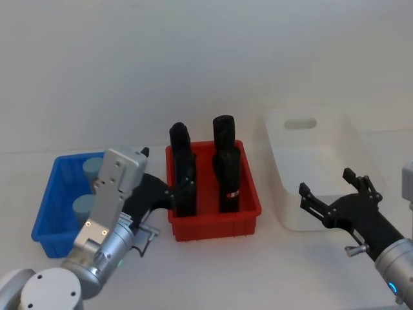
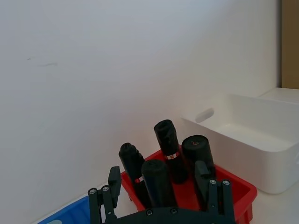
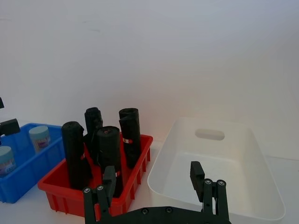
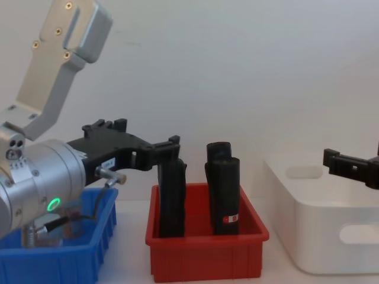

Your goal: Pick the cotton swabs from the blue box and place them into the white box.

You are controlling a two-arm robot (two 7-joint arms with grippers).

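Two cotton swabs tubs [image 1: 93,169] [image 1: 84,208] with pale blue lids stand in the blue box [image 1: 48,216] at the left. My left gripper [image 1: 164,184] hovers open and empty between the blue box and the red bin, its fingers pointing toward the black rolls. The white box [image 1: 361,161] sits at the right with nothing visible inside. My right gripper [image 1: 326,182] hangs open and empty at the white box's near edge. The right wrist view shows the cotton swabs [image 3: 39,137], the blue box [image 3: 28,184] and the white box [image 3: 268,191] beyond the right gripper [image 3: 153,179].
A red bin [image 1: 213,226] holding several tall black rolled packs [image 1: 227,161] stands between the two boxes. A plain white wall rises close behind them. The left arm's silver wrist [image 4: 41,177] looms over the blue box [image 4: 65,260] in the chest view.
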